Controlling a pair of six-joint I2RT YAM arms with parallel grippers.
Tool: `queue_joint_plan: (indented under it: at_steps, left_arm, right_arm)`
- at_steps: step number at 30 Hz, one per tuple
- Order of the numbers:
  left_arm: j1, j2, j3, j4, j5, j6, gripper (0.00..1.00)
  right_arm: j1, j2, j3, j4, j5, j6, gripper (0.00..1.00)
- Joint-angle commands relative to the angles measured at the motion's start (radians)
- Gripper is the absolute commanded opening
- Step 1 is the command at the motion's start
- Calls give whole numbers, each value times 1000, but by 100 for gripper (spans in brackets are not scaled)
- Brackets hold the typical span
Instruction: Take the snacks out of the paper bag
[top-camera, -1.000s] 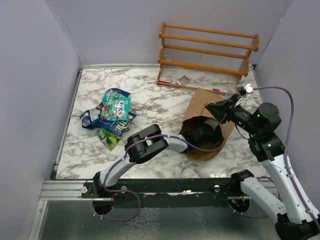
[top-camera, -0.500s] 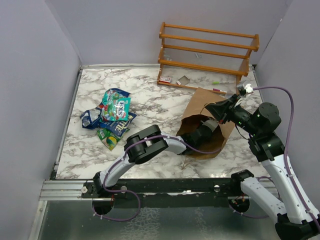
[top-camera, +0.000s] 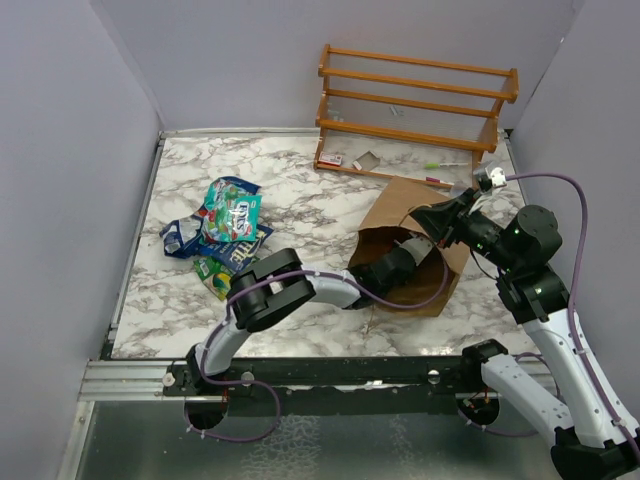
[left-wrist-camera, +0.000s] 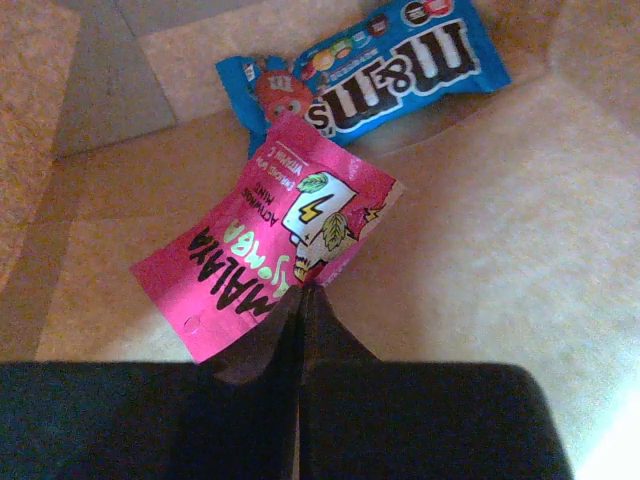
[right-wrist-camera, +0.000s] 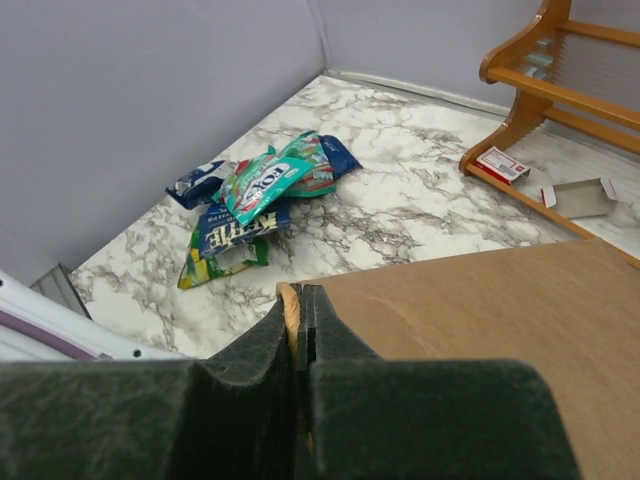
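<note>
Left wrist view: my left hand is shut tight on the lower edge of a pink packet. The packet rests against the brown inner wall of the paper bag.
Also in the bag: a blue packet with white lettering lies at the top of that frame. The pink one's upper corner overlaps its edge, and nothing grips it.
Top external view: the bag lies on its side right of centre on the marble tabletop. My left arm runs from the lower left into its mouth, and the hand itself is mostly lost in shadow there.
Right hand: my right hand is pinched shut on the bag's thin cord handle. In the right wrist view a strand of the tan handle shows between the fingers.
Already out: a pile of packets sits at the left of the top external frame, well apart from the bag.
Step, as I judge it: draw the pink packet out through the mouth and add it to the pile. The blue one would be left for another reach.
Risk, grip: I hold only a narrow margin of glossy wrapper, so a quick pull could let it slide free inside the bag.
Risk, neighbour: where the two overlap, the pink packet may drag the blue one along or flip it deeper.
Risk, bag: my wrist fills much of the opening. If it snags the paper, the whole bag follows, and the right hand's pinch on the handle could slip or tear it.
</note>
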Motion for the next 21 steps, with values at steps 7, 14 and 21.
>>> queue_joint_plan:
  at_steps: [7, 14, 21]
  left_arm:
    - [-51, -263, -205, 0, 160, 13, 0]
    - [-78, -452, -341, 1, 260, 38, 0]
    - [-84, -737, -453, -76, 316, 65, 0]
  right_arm:
    - [-1, 1, 31, 21, 77, -11, 2]
    - [-1, 15, 32, 36, 145, -11, 2]
    - [-1, 22, 22, 27, 302, 12, 2]
